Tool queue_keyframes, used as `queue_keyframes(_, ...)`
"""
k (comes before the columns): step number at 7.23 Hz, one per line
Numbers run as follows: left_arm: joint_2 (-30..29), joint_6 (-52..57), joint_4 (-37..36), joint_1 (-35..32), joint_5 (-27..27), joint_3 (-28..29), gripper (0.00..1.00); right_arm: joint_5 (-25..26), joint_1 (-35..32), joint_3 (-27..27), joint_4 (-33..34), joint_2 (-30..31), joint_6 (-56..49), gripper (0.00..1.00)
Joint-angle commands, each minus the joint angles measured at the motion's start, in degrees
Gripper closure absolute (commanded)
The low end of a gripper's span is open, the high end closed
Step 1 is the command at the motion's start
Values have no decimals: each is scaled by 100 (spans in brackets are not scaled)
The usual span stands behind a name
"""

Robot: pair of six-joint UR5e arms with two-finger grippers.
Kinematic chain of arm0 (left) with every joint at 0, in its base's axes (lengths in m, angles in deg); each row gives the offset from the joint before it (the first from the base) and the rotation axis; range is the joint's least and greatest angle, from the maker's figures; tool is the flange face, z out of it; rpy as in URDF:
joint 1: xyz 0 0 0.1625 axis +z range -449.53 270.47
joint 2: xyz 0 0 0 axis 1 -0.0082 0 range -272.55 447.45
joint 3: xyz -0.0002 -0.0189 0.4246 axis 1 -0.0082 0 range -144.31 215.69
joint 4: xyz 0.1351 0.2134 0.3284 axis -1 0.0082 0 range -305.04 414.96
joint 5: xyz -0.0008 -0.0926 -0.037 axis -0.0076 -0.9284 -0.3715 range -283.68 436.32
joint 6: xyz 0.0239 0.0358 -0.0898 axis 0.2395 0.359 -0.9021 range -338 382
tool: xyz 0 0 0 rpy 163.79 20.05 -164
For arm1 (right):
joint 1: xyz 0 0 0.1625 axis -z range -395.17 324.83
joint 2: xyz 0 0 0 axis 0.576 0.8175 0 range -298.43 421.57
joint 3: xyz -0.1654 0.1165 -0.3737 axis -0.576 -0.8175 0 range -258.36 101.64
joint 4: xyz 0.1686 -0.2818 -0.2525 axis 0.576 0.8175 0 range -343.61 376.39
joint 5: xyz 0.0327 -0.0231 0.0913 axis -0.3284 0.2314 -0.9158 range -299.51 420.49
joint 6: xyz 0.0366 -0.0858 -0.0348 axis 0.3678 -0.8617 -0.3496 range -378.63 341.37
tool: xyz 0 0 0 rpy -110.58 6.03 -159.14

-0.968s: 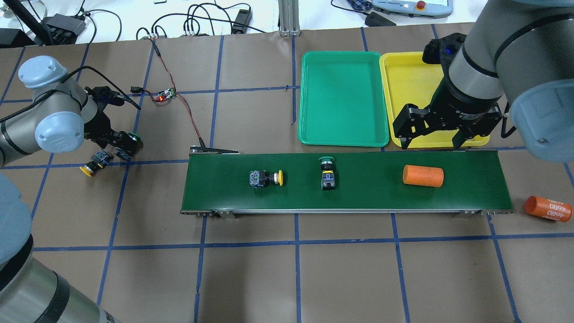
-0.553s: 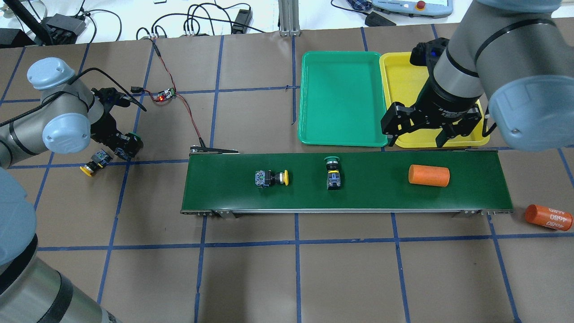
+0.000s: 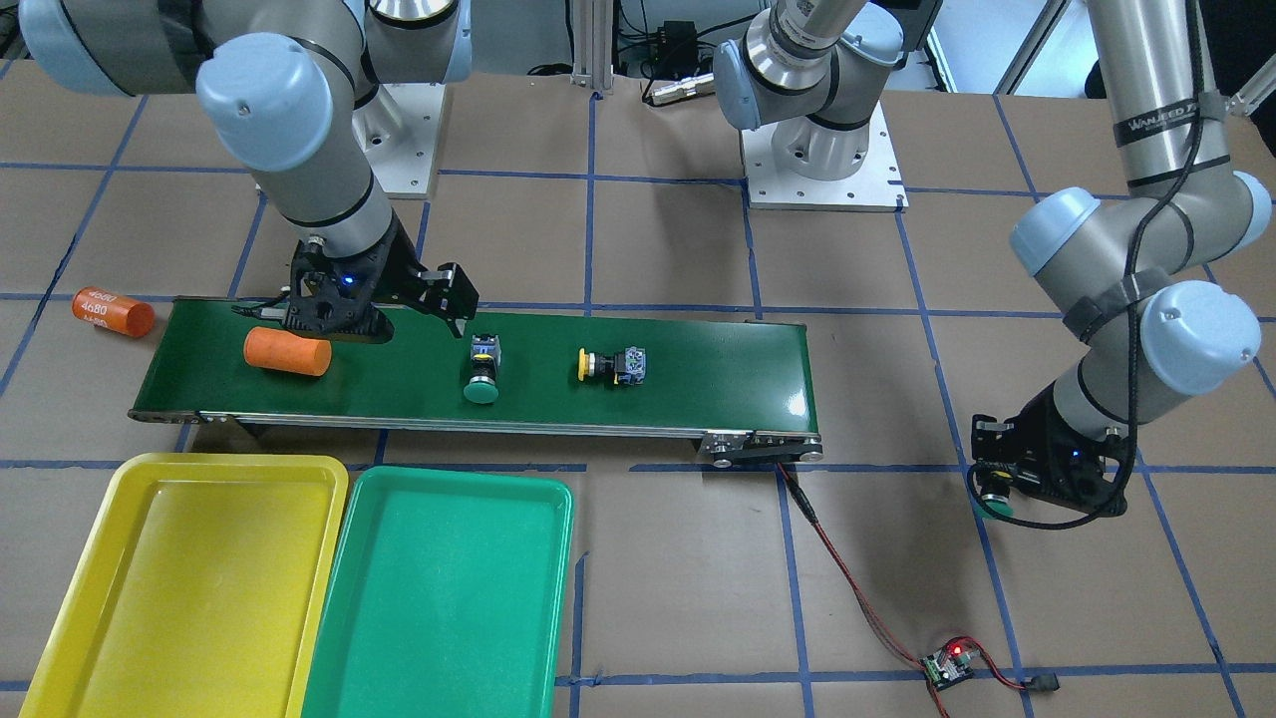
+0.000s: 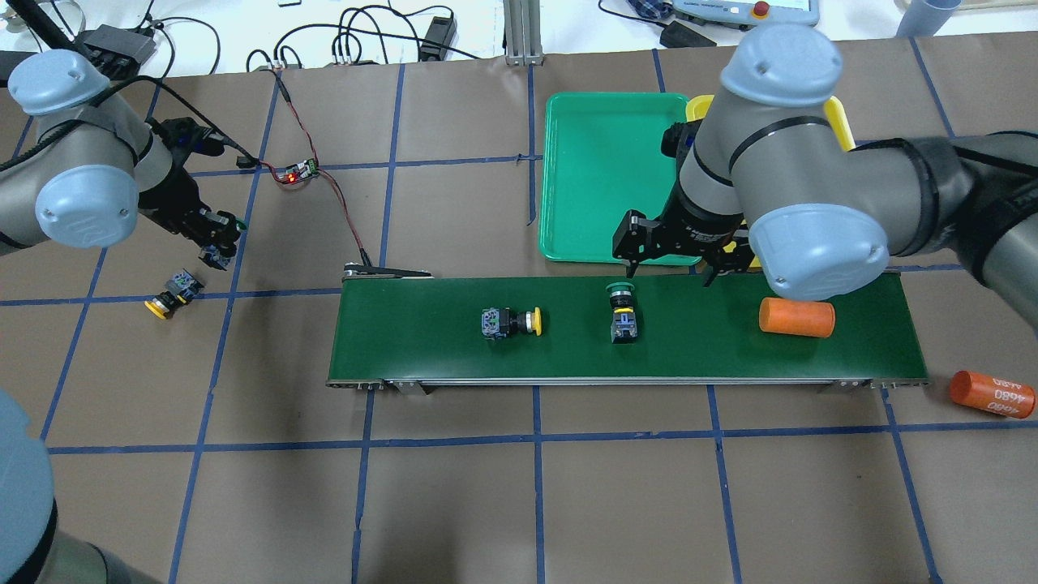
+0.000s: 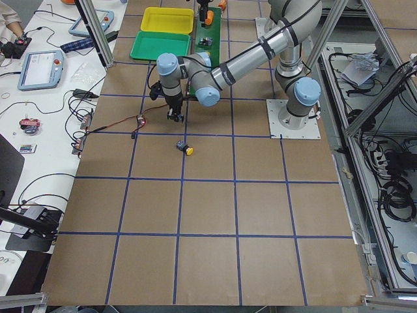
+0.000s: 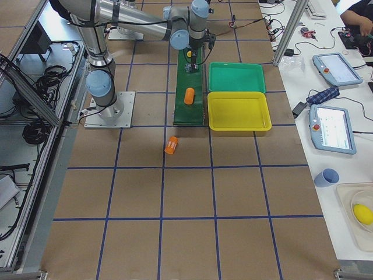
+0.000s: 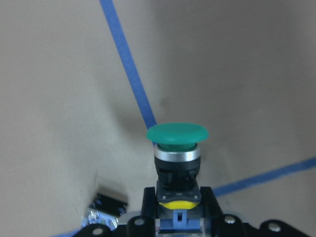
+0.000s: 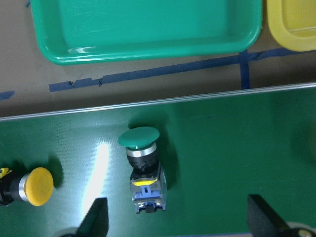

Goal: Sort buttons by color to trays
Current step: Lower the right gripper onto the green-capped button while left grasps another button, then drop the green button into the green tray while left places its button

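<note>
1. Brown, blue-gridded counter [image 4: 454, 503]; a belt [image 4: 405, 341] carries a yellow button [image 4: 511, 322] and a green button [image 4: 623, 312].
2. Beside the belt sit a green tray [image 4: 592, 162] and a yellow tray [image 3: 189, 578].
3. Left hand [image 4: 217, 247] grips a second green button [image 7: 177, 134].
4. Right hand [image 4: 671, 266], spread wide and empty, hovers above the belt's green button.

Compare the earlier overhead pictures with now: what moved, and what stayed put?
The right gripper, jaws open, swung from over the yellow tray towards the robot's left, to the belt's green button. The belt carried that button, a yellow button and an orange cylinder towards the robot's right. The left gripper, holding a second green button, shifted slightly. The green tray, yellow tray and table's yellow button stayed; the loose cylinder rolled slightly.
</note>
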Motion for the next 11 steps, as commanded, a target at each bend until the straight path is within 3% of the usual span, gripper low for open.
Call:
queue_keyframes(1,319,-1875,242,-1180,-49,-49,100,64,-121,215,80,-185,149,0)
queue_keyframes(3,276,-2827,242,-2000,-14,-75,100,55,-130,216,89,-413,192,0)
queue_keyframes(4,189,-3476,259,-2229,21,-119,100,81,-130,216,123,-501,193,14)
queue_keyframes(5,327,-3561,181,-2293,-40,-450,100,160,-121,181,133,-589,132,53)
queue_keyframes(6,441,-3632,171,-2302,-58,-697,100,500,-121,181,124,-590,105,86)
queue_keyframes(7,495,-3798,180,-2346,-136,-891,100,564,-60,155,124,-590,-60,100)
queue_keyframes(9,679,-3817,232,-2372,-137,-972,100,574,54,24,133,-529,-247,100)
queue_keyframes(11,566,-3852,233,-2398,-128,-972,1,582,28,-659,97,-590,-247,100)
